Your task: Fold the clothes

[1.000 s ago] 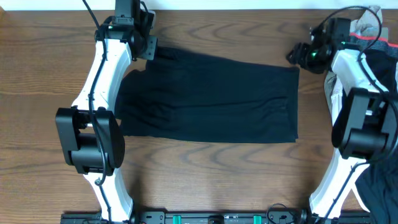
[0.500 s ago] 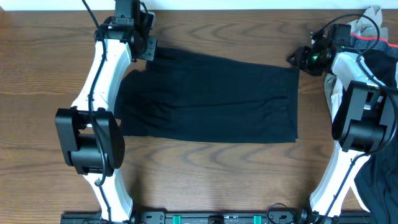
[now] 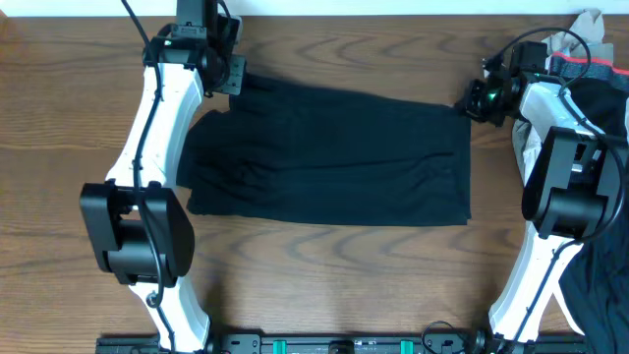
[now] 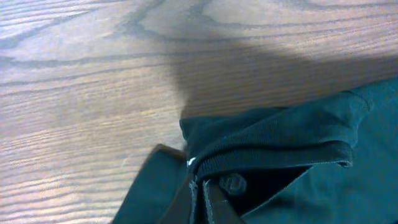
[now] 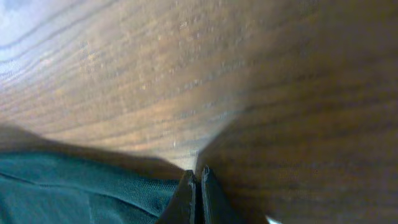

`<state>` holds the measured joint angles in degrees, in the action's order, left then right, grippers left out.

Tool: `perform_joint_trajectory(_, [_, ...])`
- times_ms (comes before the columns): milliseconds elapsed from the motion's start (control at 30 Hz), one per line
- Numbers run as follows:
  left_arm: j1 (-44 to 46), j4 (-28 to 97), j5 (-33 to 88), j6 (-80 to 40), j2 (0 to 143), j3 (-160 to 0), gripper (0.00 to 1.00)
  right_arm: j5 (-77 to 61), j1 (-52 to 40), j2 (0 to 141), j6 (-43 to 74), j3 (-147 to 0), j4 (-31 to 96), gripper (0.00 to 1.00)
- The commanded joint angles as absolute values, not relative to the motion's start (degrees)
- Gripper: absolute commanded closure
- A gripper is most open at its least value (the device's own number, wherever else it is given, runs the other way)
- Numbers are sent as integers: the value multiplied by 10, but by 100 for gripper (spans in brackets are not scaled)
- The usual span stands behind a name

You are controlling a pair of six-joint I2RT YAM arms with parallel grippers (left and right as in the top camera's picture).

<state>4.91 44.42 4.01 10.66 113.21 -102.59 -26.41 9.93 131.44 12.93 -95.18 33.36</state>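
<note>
A black T-shirt [image 3: 334, 157] lies partly on the wooden counter [image 3: 373, 285] between the two arms, its far left corner held up in the air. It forms a broad, roughly rectangular shape, with its long side running left to right.

The left gripper [image 3: 232, 79] sits at the shirt's far left corner. In the left wrist view its fingers [image 4: 202, 199] are pressed together on a ribbed, doubled-over edge of the cloth [image 4: 280, 134], which is held well above the wood.

The right gripper [image 3: 468, 102] is at the far right corner. In its own view it is closed [image 5: 198, 186], with the tip of the fabric [image 5: 68, 186] running right up to the fingers. It appears to pinch that corner, though the close, dim view leaves this a little uncertain.

A heap of other garments [image 3: 609, 108] lies at the counter's right edge, beside the right arm.
</note>
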Motion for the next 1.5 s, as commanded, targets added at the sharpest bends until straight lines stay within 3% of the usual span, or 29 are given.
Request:
perform_joint_trajectory(0, [48,454,18,105,1094,-1032,94,-263,104,1289,114,-954,356,99])
perform_joint_trajectory(500, [48,615,-5,106,1052,-1031,93,-217,114,1119,29,-954,580,99])
perform_joint_trajectory(733, [48,705,-18,107,1052,-1031,94,-133,114,1112,16,-953,695,99])
perform_joint_trajectory(1233, [48,818,-41,117,1052,-1031,92,-133,105,1112,-11,-953,801,98])
perform_joint_trajectory(1300, [48,830,-41,117,1052,-1031,83,-133,102,1112,-14,-953,809,88])
perform_joint_trajectory(1333, [48,835,-41,117,1052,-1031,62,-133,101,1112,-14,-953,813,80])
perform_joint_trajectory(1367, [48,839,-41,117,1052,-1031,53,-133,100,1112,-14,-953,814,75])
perform_joint_trajectory(1467, [48,839,-41,117,1052,-1031,49,-133,101,1112,-14,-953,813,61])
